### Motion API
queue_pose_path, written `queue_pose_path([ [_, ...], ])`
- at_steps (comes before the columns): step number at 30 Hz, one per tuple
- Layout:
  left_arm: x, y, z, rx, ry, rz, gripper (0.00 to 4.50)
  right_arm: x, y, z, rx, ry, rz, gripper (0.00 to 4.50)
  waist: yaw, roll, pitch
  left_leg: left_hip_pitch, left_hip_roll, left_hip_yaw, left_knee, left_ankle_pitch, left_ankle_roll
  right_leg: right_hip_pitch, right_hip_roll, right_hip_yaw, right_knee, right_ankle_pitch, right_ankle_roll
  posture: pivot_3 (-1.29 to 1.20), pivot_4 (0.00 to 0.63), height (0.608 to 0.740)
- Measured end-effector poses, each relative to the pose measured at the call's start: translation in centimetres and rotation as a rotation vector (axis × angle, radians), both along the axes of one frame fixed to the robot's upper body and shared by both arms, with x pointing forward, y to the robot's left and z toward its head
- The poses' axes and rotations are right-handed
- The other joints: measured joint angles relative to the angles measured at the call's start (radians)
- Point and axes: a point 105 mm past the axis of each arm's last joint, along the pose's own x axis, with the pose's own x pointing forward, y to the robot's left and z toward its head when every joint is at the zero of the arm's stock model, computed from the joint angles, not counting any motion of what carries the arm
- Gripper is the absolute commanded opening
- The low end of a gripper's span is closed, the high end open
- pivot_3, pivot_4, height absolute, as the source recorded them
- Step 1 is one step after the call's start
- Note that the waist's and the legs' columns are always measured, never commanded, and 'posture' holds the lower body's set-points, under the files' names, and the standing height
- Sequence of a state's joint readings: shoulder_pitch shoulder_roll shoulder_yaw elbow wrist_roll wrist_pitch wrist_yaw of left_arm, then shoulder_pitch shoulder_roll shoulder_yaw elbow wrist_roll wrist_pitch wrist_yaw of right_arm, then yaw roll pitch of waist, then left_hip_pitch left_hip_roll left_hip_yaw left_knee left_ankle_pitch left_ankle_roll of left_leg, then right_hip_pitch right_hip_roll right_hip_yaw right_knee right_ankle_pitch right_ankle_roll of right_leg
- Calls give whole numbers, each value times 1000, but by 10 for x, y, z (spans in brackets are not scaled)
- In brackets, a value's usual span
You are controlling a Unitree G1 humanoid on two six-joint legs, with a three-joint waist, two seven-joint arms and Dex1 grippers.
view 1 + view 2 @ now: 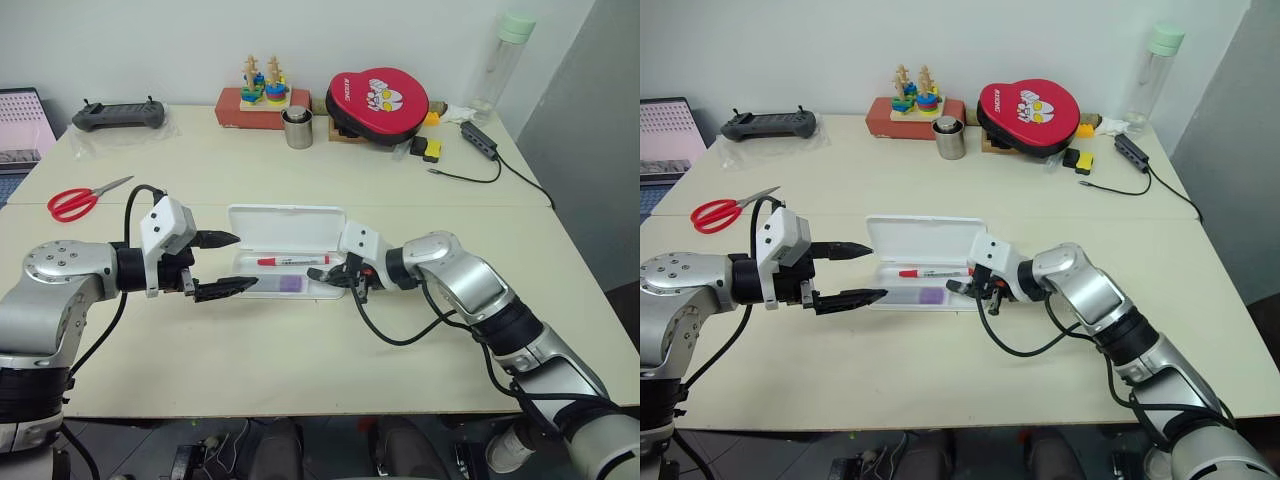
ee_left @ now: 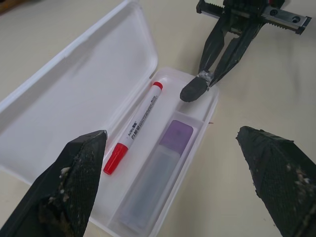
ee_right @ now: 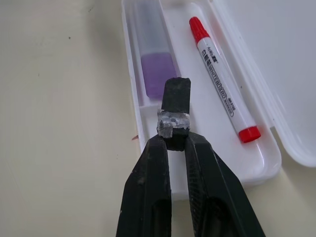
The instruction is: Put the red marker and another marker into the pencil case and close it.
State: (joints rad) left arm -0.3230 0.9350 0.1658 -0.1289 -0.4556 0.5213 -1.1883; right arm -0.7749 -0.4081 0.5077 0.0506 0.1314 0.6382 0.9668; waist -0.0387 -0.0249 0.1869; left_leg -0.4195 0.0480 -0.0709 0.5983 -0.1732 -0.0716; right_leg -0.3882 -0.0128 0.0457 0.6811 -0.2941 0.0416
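The white pencil case [image 1: 287, 225] lies open mid-table with its lid flat toward the far side. In its tray, the red marker [image 1: 293, 260] lies in the far slot. The lavender marker [image 1: 285, 284] with the purple cap lies in the near slot. My left gripper [image 1: 245, 262] is open at the case's left end, one finger over the tray and one just in front of it. My right gripper [image 3: 175, 140] hangs over the case's right end, shut on a small black block [image 3: 176, 101] with silver tape.
Red scissors [image 1: 80, 200] lie at the left. Along the far edge stand a black controller [image 1: 120, 116], a stacking toy [image 1: 262, 88], a metal cup [image 1: 298, 128], a red pad [image 1: 378, 100] and a clear bottle [image 1: 505, 65]. A cable [image 1: 478, 140] trails at the far right.
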Motion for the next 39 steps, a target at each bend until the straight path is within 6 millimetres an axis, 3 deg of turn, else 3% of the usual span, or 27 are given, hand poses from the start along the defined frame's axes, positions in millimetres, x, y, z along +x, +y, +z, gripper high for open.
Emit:
queue_pose_path([
  [3,0,0,0,-2,-2,5,4500,-2,-2,-3,-18,12,16,128,0,0,0,0,0,0,0,0,0,0,0,0,0,0,0,0,150,740],
  [5,2,1,1,-4,-7,16,4500,-2,-2,-4,-24,6,22,810,0,0,0,0,0,0,0,0,0,0,0,0,0,0,0,0,150,740],
  [14,1,-3,4,-8,-15,17,4500,6,0,-8,-24,11,-4,2725,0,0,0,0,0,0,0,0,0,0,0,0,0,0,0,0,150,740],
  [18,3,-2,5,-25,-14,51,4500,7,0,8,48,11,1,3565,0,0,0,0,0,0,0,0,0,0,0,0,0,0,0,0,150,740],
  [21,10,6,12,-88,-40,151,4500,2,8,49,207,11,55,3281,0,0,0,0,0,0,0,0,0,0,0,0,0,0,0,0,150,740],
  [23,21,10,25,-167,-88,237,4500,6,16,85,326,-11,59,2701,0,0,0,0,1,-1,0,0,0,0,0,-1,1,1,0,0,150,740],
  [25,29,14,38,-234,-137,313,4500,16,26,121,402,-78,30,2241,-2,0,0,1,1,-1,1,0,0,1,1,-1,1,2,-2,0,150,740],
  [27,33,22,44,-280,-149,387,4500,37,30,139,437,-121,-72,1660,-3,-2,-1,3,1,-1,0,0,0,2,1,0,1,2,-3,0,150,740],
  [31,34,26,41,-308,-132,430,4500,75,26,113,379,-81,-284,758,-1,-2,-1,0,0,-1,0,0,0,0,1,0,0,3,-3,0,150,740],
  [34,28,27,39,-314,-122,415,4500,88,26,88,297,-73,-342,68,-2,-2,-1,-1,0,0,-2,0,0,-1,0,0,0,3,-4,0,150,740],
  [39,12,19,39,-303,-106,331,4500,79,35,73,240,-60,-261,27,-4,-2,-1,0,0,0,-5,0,-1,-1,-1,-1,0,2,-5,0,150,740],
])
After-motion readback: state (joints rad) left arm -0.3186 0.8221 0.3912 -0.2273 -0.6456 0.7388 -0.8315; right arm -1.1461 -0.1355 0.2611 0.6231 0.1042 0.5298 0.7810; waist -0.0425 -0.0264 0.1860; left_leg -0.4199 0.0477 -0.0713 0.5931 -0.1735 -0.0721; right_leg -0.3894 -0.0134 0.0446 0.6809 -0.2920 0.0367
